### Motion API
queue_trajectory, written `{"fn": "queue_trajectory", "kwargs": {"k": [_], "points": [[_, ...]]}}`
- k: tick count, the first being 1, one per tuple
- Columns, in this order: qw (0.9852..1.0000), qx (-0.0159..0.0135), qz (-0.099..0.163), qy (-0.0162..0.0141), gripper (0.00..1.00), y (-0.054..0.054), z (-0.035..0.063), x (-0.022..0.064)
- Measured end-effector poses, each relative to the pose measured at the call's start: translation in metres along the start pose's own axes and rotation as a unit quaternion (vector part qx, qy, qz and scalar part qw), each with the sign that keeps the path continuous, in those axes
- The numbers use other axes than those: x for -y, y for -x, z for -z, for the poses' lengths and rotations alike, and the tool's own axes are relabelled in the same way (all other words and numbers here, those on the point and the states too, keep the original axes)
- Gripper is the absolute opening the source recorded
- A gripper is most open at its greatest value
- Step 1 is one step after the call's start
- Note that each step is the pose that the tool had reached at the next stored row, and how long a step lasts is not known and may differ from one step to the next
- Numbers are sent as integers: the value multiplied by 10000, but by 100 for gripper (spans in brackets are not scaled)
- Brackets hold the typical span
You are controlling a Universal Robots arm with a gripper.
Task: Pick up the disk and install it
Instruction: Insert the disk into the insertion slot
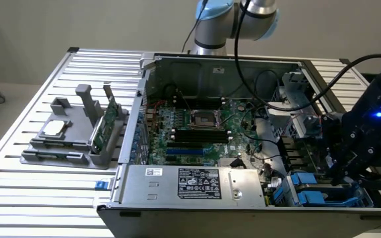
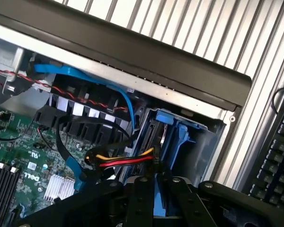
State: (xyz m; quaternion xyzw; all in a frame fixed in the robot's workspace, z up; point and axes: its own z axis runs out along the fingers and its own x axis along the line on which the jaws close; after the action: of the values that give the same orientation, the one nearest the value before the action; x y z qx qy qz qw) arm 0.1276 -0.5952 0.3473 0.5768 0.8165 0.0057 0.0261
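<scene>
My gripper is low over the drive bay at the front corner of the open computer case, on the exterior view's right. In the wrist view its black fingers are closed on a thin blue-edged slab, the disk, which stands on edge and reaches down into the blue drive bay. The disk's metal face and label are hidden. A bundle of red, yellow and black wires crosses just beside the bay's mouth.
The case holds a green motherboard, a grey power supply and loose cables. A grey holder on the exterior view's left carries a small silver chip and a green circuit card. A keyboard lies beyond the case wall.
</scene>
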Motion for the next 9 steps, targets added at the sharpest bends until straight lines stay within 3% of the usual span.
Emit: {"fn": "queue_trajectory", "kwargs": {"k": [3,9], "points": [[9999,95,5,-37,17,-72,0,0],[9998,112,-154,-53,17,-84,0,-3]]}}
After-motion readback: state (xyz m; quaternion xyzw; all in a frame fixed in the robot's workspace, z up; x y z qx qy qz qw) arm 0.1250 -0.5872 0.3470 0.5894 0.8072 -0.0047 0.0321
